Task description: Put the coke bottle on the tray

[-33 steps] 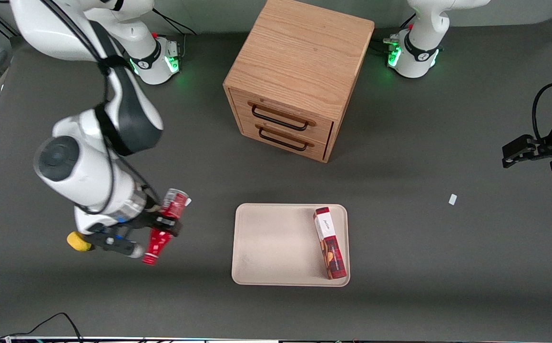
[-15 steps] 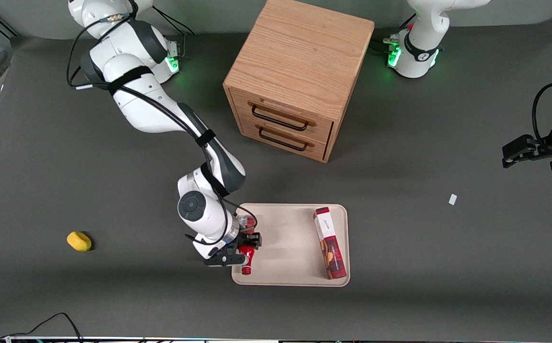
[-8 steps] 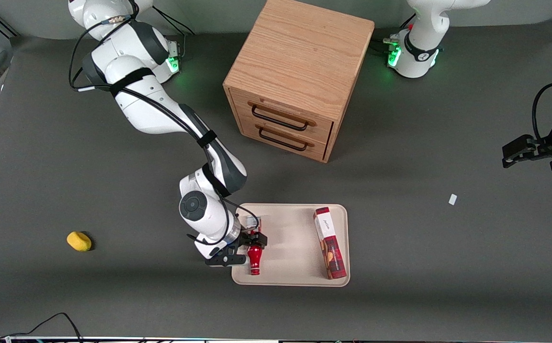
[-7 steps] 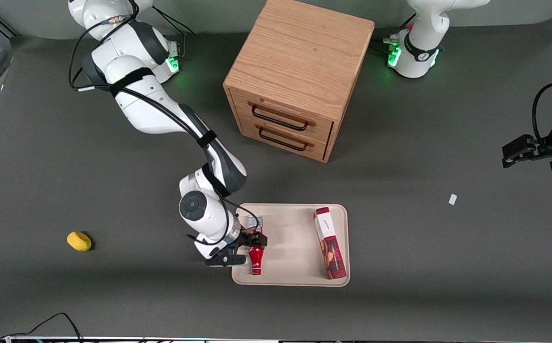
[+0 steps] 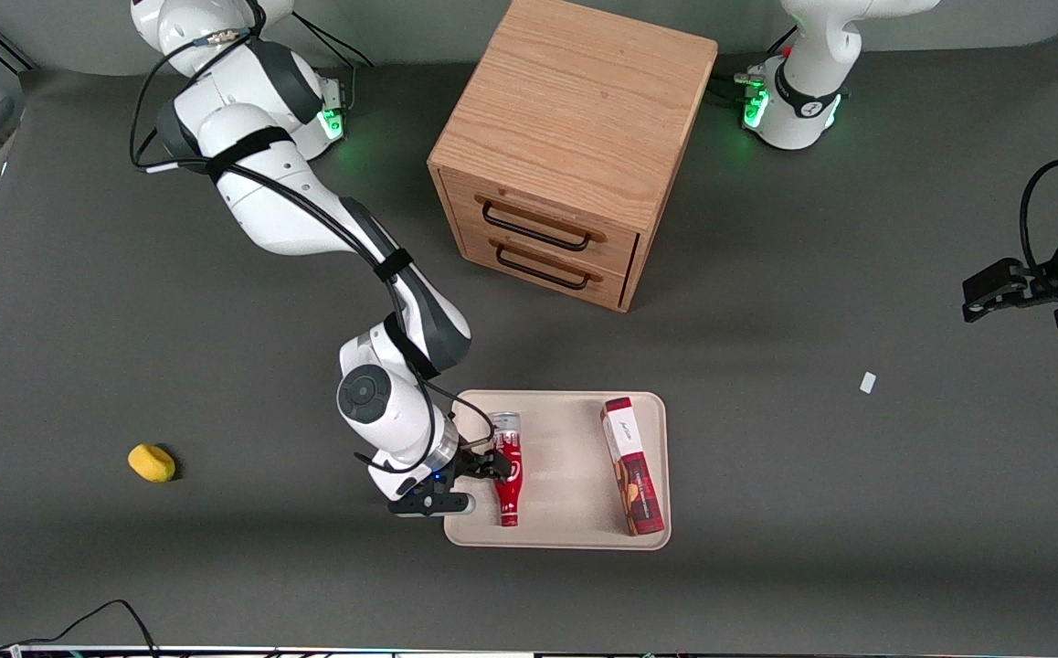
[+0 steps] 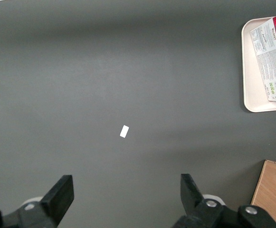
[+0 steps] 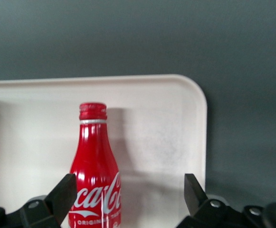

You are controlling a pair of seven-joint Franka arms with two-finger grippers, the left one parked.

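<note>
The coke bottle lies flat on the beige tray, near the tray's edge toward the working arm's end. Its red cap points toward the front camera and its silver base points away. My right gripper is open just above that tray edge, and holds nothing. In the right wrist view the bottle lies on the tray between the spread fingers of the gripper, close to one finger and well apart from the other.
A red-and-white box lies on the tray's other end, also in the left wrist view. A wooden two-drawer cabinet stands farther from the camera. A yellow object and a white scrap lie on the table.
The arm carried the bottle from the working arm's end of the table to the tray. The fingers have opened, and the bottle now lies free on the tray.
</note>
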